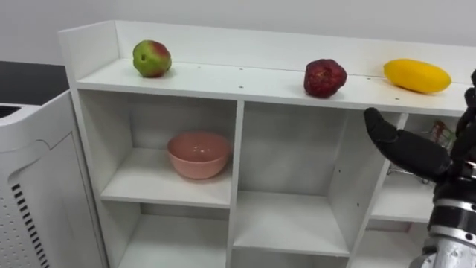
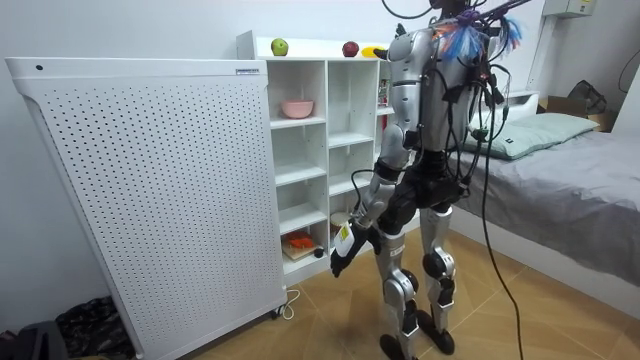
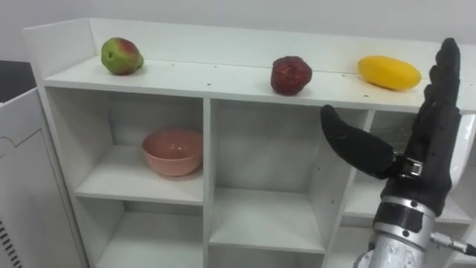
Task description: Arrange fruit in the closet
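Note:
Three fruits lie on top of the white closet (image 1: 223, 77): a green-red apple (image 1: 152, 58) at the left, a dark red fruit (image 1: 324, 78) past the middle, and a yellow mango (image 1: 416, 75) at the right. My right hand (image 3: 428, 149) is raised in front of the upper right compartment, below the mango. It is open, fingers straight up and thumb spread, holding nothing. My left hand (image 2: 338, 255) hangs low beside my leg, near the closet's bottom shelves. I stand upright facing the closet.
A pink bowl (image 1: 198, 154) sits in the upper left compartment. A white perforated panel (image 2: 140, 200) stands against the closet's left side. Something orange (image 2: 300, 241) lies in a low compartment. A bed (image 2: 570, 170) is behind me.

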You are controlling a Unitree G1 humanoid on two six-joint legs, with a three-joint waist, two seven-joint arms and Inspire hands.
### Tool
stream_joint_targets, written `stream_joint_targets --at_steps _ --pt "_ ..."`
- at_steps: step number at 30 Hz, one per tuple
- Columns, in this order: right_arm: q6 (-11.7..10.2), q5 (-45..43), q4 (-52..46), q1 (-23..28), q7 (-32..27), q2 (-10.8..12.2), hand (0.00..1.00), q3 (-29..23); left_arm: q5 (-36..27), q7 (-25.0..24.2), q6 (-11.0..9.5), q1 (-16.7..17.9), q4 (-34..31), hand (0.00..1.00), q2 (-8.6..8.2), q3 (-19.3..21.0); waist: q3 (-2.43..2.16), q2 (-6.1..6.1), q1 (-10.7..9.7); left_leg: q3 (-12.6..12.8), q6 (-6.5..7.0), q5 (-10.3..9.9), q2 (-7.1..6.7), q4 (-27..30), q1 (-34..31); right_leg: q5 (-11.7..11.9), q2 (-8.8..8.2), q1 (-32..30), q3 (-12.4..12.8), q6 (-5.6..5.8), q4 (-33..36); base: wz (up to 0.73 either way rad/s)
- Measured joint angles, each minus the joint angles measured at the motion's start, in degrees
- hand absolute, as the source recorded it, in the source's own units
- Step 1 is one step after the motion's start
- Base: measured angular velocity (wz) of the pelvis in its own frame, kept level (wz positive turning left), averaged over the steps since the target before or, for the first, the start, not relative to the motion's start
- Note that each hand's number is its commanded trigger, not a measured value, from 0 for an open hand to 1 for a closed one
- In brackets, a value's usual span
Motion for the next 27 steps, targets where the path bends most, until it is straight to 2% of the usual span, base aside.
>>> stream_joint_targets --at_steps 2,6,11,13,18,27 --pt "0.20 3.11 1.75 -1.93 1.30 -0.05 0.00 -0.01 0.55 -0.02 0.79 0.02 -0.27 0.00 -0.01 0.13 0.06 -0.17 0.56 -0.07 0.04 0.04 -0.02 0.04 -0.05 0.00 -0.09 -0.01 -0.44 0.00 0.01 0.04" --pt "2.69 9.99 7.28 -5.24 4.45 -1.72 0.00 -0.24 1.15 -0.33 2.13 0.14 -2.73 0.00 0.15 0.26 0.13 -0.71 1.46 -0.16 0.04 0.04 -0.02 0.39 -0.28 0.00 -0.12 0.01 -0.62 0.00 0.02 0.02" --pt "4.55 12.99 8.82 -7.43 6.81 -1.79 0.00 -0.22 1.20 -2.73 3.24 0.50 -4.84 0.00 0.33 0.24 0.15 -0.59 1.55 -0.39 0.03 0.04 -0.04 0.90 -0.87 0.00 -0.14 -0.20 -1.02 0.00 0.11 0.01" --pt "4.59 13.85 8.89 -8.90 7.18 -2.16 0.00 -0.25 1.24 -3.63 3.25 0.48 -4.90 0.00 0.35 0.22 0.16 -0.58 1.43 -0.45 0.02 0.04 -0.06 1.07 -1.25 0.00 -0.15 -0.45 -1.21 0.00 0.11 0.02" --pt "4.57 15.99 10.75 -10.89 8.21 -5.21 0.00 -0.19 1.16 -4.69 3.23 0.41 -4.79 0.00 0.36 0.18 0.18 -0.54 1.54 -1.16 0.01 0.04 -0.12 1.46 -1.23 0.00 -0.22 0.02 -2.36 0.00 0.16 0.07" --pt "4.54 15.91 14.38 -12.19 8.68 -6.75 0.00 -0.18 1.19 -4.86 3.20 0.42 -4.35 0.00 0.51 0.22 0.15 -0.56 1.73 -1.69 0.01 0.04 -0.18 1.58 -1.69 0.00 -0.36 -0.15 -3.55 0.00 0.20 0.02"
